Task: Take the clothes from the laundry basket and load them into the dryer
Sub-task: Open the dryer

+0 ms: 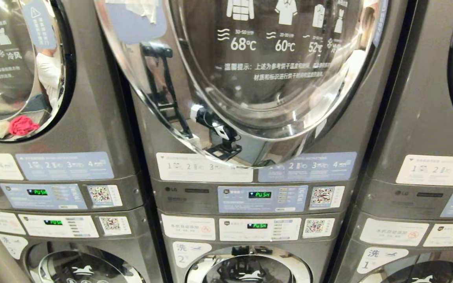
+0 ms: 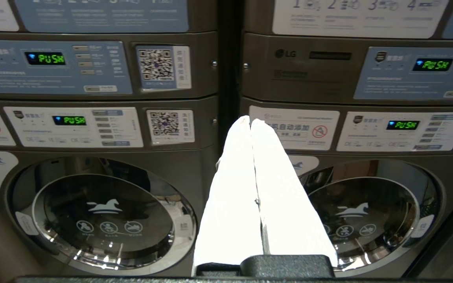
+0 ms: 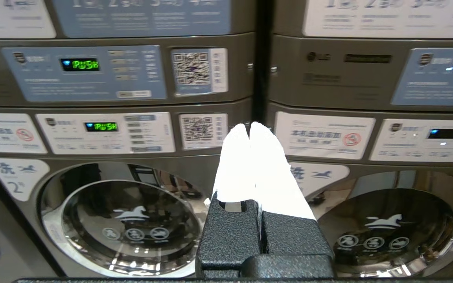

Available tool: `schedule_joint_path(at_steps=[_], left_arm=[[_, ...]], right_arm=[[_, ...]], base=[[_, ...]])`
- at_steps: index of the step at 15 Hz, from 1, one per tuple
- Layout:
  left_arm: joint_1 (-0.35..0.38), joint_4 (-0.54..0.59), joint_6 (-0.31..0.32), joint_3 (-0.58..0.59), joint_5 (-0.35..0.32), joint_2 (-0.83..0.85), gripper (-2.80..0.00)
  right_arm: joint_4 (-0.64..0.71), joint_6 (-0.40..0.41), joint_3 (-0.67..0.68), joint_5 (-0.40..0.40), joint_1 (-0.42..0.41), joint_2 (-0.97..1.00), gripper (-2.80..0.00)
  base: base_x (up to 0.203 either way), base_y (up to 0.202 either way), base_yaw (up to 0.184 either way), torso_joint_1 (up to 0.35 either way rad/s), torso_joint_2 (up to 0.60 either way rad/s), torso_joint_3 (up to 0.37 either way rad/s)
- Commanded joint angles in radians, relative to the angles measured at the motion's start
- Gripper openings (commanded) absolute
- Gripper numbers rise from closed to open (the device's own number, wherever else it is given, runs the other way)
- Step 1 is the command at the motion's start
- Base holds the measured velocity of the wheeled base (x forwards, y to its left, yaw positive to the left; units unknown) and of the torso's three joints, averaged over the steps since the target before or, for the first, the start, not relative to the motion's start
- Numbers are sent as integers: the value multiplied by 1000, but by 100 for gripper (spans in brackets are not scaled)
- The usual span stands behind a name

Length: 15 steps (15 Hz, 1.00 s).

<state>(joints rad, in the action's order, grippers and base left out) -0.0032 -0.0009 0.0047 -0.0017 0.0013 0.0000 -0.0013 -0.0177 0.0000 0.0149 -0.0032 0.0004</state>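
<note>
The dryer [image 1: 250, 198] is the upper middle machine. Its round chrome-rimmed door [image 1: 250, 70], printed with temperature labels, stands out toward me and its lower rim covers part of the instruction stickers. The laundry basket is out of view. A red bundle [image 1: 22, 125] shows in the left machine's door glass; whether it is inside or a reflection I cannot tell. Neither arm appears in the head view. My left gripper [image 2: 250, 120] is shut and holds nothing, pointing at the seam between two machines. My right gripper [image 3: 249, 126] is likewise shut and empty.
Three stacked machines stand side by side, close in front of me. Washer doors [image 2: 104, 214] [image 3: 128, 224] sit low under the control panels [image 1: 262, 198], most of whose displays read PUSH. Dark gaps [image 1: 132, 118] separate the machines.
</note>
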Motion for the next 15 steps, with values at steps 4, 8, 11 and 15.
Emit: schedule_joint_path(at_steps=[4,8,11,15], left_arm=[[0,-1,0,0,0,0,-280],[0,-1,0,0,0,0,-280],[0,-1,0,0,0,0,-280],[-1,-1,-2,0,0,0,-280]], right_arm=[[0,1,0,-1,0,-2,-280],[0,-1,0,-1,0,-2,-280],[0,-1,0,0,0,-2,-280],[0,1,0,-1,0,-2,-280]], base=[[0,-197,1,1,5,2],[0,-197,1,2,5,2],[0,-194,1,4,5,5],[0,-134,1,3,3,2]])
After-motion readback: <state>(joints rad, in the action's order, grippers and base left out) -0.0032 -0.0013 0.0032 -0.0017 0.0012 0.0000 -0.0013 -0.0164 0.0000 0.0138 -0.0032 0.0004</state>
